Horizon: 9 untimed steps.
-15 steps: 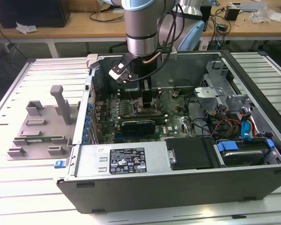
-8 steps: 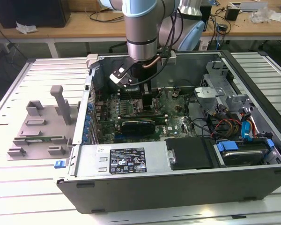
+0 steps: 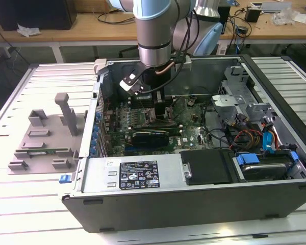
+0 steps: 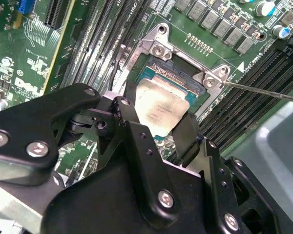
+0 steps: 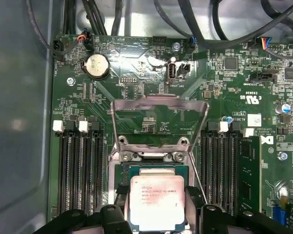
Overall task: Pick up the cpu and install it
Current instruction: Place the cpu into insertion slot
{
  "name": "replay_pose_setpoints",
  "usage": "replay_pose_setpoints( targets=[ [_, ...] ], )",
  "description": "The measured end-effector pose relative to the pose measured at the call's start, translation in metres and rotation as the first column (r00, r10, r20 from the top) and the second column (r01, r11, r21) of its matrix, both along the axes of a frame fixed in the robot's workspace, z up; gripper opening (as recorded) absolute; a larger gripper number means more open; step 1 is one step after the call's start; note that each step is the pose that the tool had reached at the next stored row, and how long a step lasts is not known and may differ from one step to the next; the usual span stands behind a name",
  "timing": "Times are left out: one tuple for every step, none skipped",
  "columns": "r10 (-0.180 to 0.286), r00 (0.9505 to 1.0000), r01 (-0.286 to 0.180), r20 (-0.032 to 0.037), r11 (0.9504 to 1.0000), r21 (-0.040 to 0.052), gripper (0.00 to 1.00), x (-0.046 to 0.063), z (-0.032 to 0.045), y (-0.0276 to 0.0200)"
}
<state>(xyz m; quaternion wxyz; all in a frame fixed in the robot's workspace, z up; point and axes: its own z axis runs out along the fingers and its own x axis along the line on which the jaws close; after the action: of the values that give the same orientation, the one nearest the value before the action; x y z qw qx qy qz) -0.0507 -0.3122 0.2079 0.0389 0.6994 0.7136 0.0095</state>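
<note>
cpu edge nr claw hid | socket mostly under cpu | claw body cut by frame edge

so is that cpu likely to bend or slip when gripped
Probably stiff: the cpu is a flat chip with a metal lid. Its smooth, thin edges could slip in the pincer. Being flat, it shouldn't roll.

- The surface is made of long silvery metal strips with grooves between them.
- Behind it stands a long wooden desk with white legs.
- A black box and loose cables sit on the desk.
- The floor under the desk is dark.
</note>
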Motion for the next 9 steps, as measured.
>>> replay_pose_setpoints(
  targets=[
    [0.0, 1.0, 0.0, -0.0001, 1.0, -0.0002, 0.54, 0.0, -0.0024, 0.0],
    [0.0, 1.0, 0.0, 0.0002, 1.0, 0.0003, 0.54, 0.0, -0.0038, 0.0002],
    [0.0, 1.0, 0.0, -0.0001, 1.0, -0.0002, 0.54, 0.0, -0.0057, 0.0002],
    [0.0, 1.0, 0.0, 0.0, 1.0, 0.0, 0.54, -0.0007, -0.0065, 0.0016],
    [0.0, 1.0, 0.0, 0.0, 1.0, -0.0001, 0.54, -0.002, -0.0069, 0.0018],
    [-0.002, 1.0, 0.002, 0.0001, 1.0, 0.0001, 0.54, -0.0023, -0.0077, 0.0018],
    [-0.002, 1.0, 0.002, 0.0001, 1.0, 0.0001, 0.54, -0.0023, -0.0084, 0.0018],
    [-0.003, 1.0, 0.003, 0.0, 1.0, 0.0, 0.54, -0.0024, -0.0091, 0.0018],
    [-0.004, 1.0, 0.004, -0.0002, 1.0, -0.0003, 0.54, -0.0024, -0.0099, 0.0018]
  ],
)
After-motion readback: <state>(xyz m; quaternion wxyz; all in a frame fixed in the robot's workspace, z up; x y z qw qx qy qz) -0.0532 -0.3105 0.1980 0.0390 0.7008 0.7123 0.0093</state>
